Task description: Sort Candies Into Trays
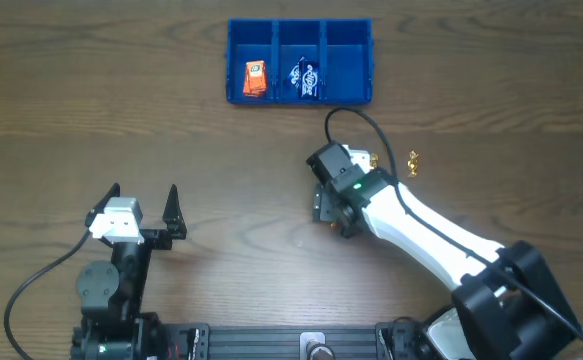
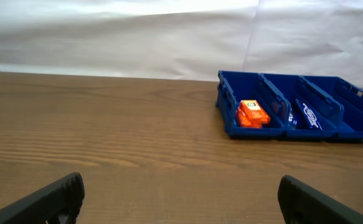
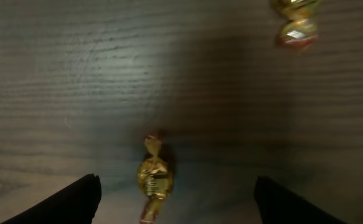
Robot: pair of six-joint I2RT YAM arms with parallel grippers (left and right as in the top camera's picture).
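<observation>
Right claw (image 3: 176, 198) hangs low over the table (image 1: 91, 90), fingers spread wide and holding nothing. Left claw (image 1: 143, 198) is likewise spread and empty, with the tray (image 2: 256, 132) well ahead of it. One end bin holds an orange candy (image 1: 256, 79), the middle bin holds two blue candies (image 1: 306, 78), and the far end bin holds nothing. A gold candy (image 3: 154, 179) lies on the wood between the right claw's fingers, slightly off centre. A second gold candy (image 3: 296, 28) lies well beyond them. This looks like the pickup step: the right claw needs to centre, descend and close on the near gold candy, then carry it to the bare bin.
</observation>
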